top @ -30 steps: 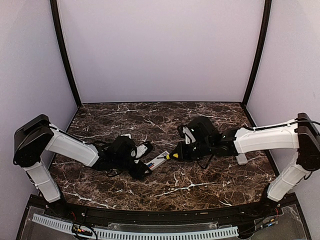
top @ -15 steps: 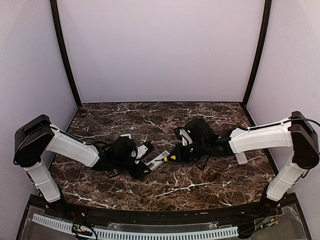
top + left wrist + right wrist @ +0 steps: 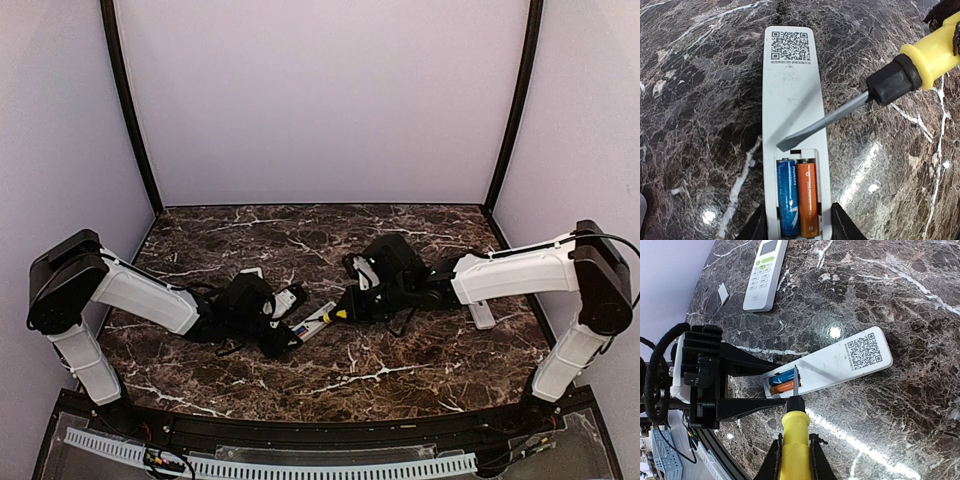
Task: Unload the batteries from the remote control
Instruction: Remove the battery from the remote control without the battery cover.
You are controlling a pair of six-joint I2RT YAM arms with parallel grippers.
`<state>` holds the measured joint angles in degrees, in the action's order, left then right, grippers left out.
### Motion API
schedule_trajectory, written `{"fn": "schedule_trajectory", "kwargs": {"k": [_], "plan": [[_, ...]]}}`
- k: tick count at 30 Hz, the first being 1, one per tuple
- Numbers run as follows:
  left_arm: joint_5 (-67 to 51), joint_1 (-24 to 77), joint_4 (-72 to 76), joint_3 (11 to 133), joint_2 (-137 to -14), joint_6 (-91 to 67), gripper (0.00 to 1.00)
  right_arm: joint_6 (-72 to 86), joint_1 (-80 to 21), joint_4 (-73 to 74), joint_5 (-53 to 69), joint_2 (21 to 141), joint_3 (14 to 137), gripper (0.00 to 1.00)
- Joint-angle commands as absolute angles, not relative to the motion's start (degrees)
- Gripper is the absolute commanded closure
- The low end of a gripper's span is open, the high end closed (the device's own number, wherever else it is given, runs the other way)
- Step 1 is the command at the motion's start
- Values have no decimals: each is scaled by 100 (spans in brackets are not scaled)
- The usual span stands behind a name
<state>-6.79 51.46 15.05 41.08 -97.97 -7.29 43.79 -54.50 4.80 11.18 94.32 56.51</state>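
right gripper (image 3: 794, 462) is clamping the yellow-handled screwdriver (image 3: 794, 437). left gripper (image 3: 798, 227) is pinching the white remote (image 3: 790, 90) by its long edges at the compartment end. left wrist view is showing the flat blade tip at the compartment's far edge, on the blue cell's side, contact unclear. only right wrist view is showing a second remote (image 3: 765, 272), buttons up, well apart. batteries (image 3: 797, 197), one blue and one orange, are lying side by side in the open compartment, long axes running along the remote's length.
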Motion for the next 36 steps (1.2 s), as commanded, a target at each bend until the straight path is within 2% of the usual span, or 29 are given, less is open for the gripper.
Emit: {"fn": "schedule_trajectory", "kwargs": {"k": [1, 36], "plan": [[-627, 5197, 1096, 4008, -9967, -650, 74, 4359, -5528, 505, 1154, 9502, 5691, 100], [-467, 5212, 1168, 4025, -10028, -585, 75, 4587, -5565, 288, 1599, 9658, 5608, 100]]}}
